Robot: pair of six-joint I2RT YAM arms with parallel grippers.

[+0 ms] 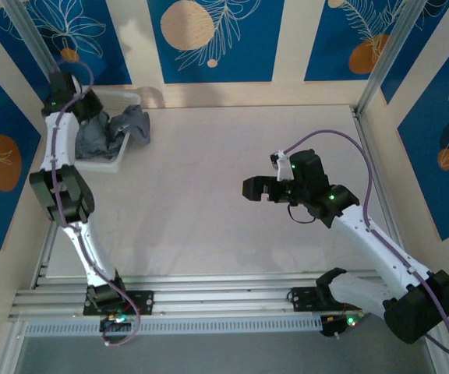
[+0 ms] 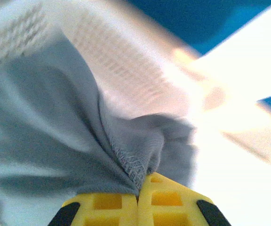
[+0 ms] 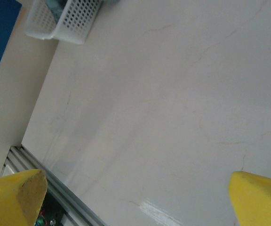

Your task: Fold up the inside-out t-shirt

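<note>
No readable txt, labels, brand marks or nos. in any view. Blue wall panels (image 1: 240,47) at 12 o'clock carry only white leaf outlines & orange discs, no lettering.

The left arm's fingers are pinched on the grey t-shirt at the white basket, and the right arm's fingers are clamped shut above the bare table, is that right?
Not quite: the right fingers stand wide open, not shut, as the right wrist view shows above the table. The left fingers are indeed pinched on the grey t-shirt at the white mesh basket.
</note>
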